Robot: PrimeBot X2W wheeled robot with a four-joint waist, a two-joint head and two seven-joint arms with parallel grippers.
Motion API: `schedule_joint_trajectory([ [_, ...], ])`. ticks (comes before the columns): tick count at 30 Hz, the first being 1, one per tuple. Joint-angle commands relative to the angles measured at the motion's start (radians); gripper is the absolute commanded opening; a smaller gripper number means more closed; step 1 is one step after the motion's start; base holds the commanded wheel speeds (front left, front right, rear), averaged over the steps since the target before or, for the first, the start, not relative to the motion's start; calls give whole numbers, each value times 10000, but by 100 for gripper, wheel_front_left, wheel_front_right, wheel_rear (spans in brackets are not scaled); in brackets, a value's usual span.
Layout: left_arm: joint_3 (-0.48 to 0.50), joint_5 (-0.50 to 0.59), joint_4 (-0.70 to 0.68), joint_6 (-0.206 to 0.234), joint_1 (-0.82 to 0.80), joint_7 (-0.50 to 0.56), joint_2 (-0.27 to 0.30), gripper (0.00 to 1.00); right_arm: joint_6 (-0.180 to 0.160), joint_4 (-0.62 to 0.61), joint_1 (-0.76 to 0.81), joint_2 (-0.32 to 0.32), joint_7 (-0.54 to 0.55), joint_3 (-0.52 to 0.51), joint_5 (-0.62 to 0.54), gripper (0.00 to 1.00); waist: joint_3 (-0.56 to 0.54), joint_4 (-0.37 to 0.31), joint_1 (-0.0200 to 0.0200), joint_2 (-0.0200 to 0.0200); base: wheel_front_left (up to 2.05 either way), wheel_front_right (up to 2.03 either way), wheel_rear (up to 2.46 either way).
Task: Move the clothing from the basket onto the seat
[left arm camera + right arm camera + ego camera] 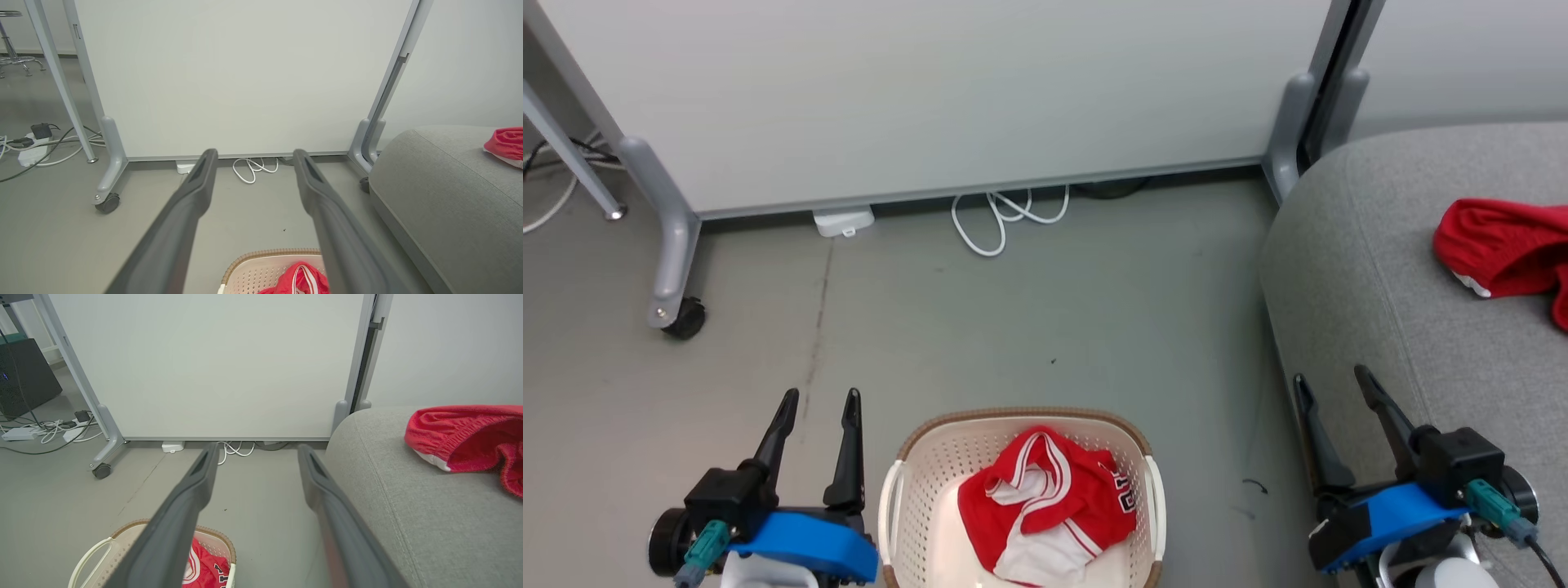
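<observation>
Lying right of right gripper [1329,374]: grey seat [1356,269], red shorts [1499,245] on it, white trim, beyond fingertips. Cream basket [931,457] between grippers, just right of left gripper [821,394], holds crumpled red-white jersey [1045,506]; lettering probably black, folded. Left wrist view adds power strip [30,153]. Both grippers spread, empty.

We count two red garments: one jersey [1045,506] inside the basket [915,490], and one pair of shorts [1499,249] on the seat [1364,286], to the basket's far right. Baskets: one. Seats: one. Grippers: two, each two-fingered, with the left gripper [821,396] just left of the basket and the right gripper [1330,376] to its right. Beyond the basket we record one partition panel [931,98], one caster [686,318], one coiled white cable [1005,214] and one white box [843,220].
</observation>
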Motion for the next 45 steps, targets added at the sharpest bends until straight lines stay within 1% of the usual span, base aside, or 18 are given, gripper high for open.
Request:
schedule_joint_trajectory([
  [1,-113,-54,92,-11,-340,-30,56,100,3,-105,-244,-3,-28,43,13,100,660,-248,0,0,0,0,0],
  [8,-703,-299,789,-11,-1447,-30,151,100,1,-373,-942,-1,-237,273,171,100,2432,-846,0,0,0,0,0],
  [15,-1155,-673,1890,-10,-2598,-30,263,100,1,-488,-1790,-1,-539,739,348,100,4172,-1579,0,0,0,0,0],
  [16,-1155,-673,1890,-10,-2598,-30,263,100,1,-488,-1790,-1,-539,739,348,100,4172,-1579,0,0,0,0,0],
  [17,-1310,-741,2326,-10,-2938,-30,316,100,1,-540,-2007,1,-657,857,420,100,4649,-1778,0,0,0,0,0],
  [20,-1620,-770,2924,-10,-3450,-30,437,100,1,-616,-2206,1,-833,959,528,100,5327,-2038,0,0,0,0,0],
  [21,-1620,-770,2924,-10,-3450,-30,437,100,1,-616,-2206,1,-833,959,528,100,5327,-2038,0,0,0,0,0],
  [26,-2065,-697,3825,-8,-4278,-30,699,100,3,-679,-2430,2,-1016,1224,751,100,6324,-2432,0,0,0,0,0],
  [31,-2107,-722,4615,-8,-5059,-30,973,100,3,-818,-2637,2,-1160,1463,1052,100,7171,-2732,0,0,0,0,0],
  [36,-2107,-540,5362,8,-5714,-30,1271,100,3,-903,-2823,3,-1225,1686,1281,100,7797,-2942,0,0,0,0,0],
  [39,-2106,-352,5788,227,-6081,-30,1429,100,3,-964,-2922,3,-1238,1835,1464,100,8097,-3026,0,0,0,0,0],
  [45,-2012,-134,6091,500,-6590,-30,1651,100,3,-1241,-3023,3,-1238,2029,1738,100,8539,-3185,0,0,0,0,0],
])
